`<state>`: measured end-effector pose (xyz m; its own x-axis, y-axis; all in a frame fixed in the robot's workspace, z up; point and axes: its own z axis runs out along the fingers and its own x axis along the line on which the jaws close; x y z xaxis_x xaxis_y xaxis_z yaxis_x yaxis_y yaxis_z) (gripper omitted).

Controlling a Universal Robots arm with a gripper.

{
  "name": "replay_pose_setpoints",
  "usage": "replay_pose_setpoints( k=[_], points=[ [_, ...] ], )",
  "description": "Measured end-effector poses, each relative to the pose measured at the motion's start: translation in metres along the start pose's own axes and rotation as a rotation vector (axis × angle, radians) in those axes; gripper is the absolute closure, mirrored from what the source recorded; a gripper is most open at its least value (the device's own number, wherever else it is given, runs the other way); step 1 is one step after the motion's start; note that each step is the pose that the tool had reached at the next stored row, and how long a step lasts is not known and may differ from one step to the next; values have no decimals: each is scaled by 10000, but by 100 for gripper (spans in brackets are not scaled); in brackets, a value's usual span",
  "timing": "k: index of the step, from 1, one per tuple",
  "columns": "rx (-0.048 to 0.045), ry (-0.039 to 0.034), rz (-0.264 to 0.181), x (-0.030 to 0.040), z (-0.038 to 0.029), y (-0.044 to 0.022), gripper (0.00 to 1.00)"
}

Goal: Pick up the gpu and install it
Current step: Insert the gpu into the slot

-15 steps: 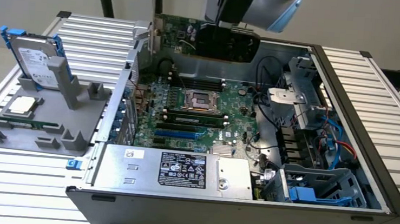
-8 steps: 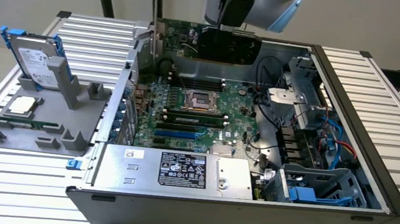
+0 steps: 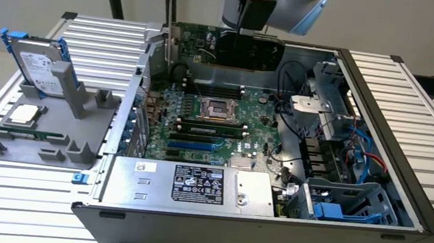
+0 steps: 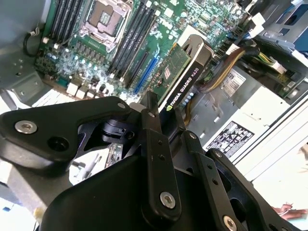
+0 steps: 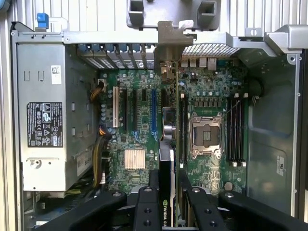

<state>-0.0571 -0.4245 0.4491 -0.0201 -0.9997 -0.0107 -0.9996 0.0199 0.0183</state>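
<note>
My gripper (image 3: pixel 257 20) is shut on the gpu (image 3: pixel 243 53), a flat card with a black shroud, and holds it upright over the far end of the open computer case (image 3: pixel 399 190). In the second wrist view the gpu (image 4: pixel 185 72) shows its green board and black shroud edge, clamped between the fingers (image 4: pixel 153 130). In the first wrist view the gpu (image 5: pixel 166 159) is seen edge-on, and its silver bracket (image 5: pixel 168 45) reaches the case's rear slot wall. It hangs above the motherboard (image 5: pixel 207 86), between the blue slot (image 5: pixel 154 110) and the black slots beside the empty processor socket (image 5: pixel 206 134).
A grey fixture (image 3: pixel 49 154) on the exterior view's left holds a silver hard drive with blue rails (image 3: pixel 37 61), a processor (image 3: pixel 22 114) and a green memory stick (image 3: pixel 31 135). The power supply (image 3: pixel 188 184), drive cage (image 3: pixel 336 205) and loose cables (image 3: pixel 288 113) crowd the case.
</note>
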Motion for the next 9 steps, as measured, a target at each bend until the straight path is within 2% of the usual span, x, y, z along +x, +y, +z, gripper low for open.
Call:
replay_pose_setpoints(
  k=[9],
  points=[
    [50,-1,-1,0,17,0,100]
  ],
)
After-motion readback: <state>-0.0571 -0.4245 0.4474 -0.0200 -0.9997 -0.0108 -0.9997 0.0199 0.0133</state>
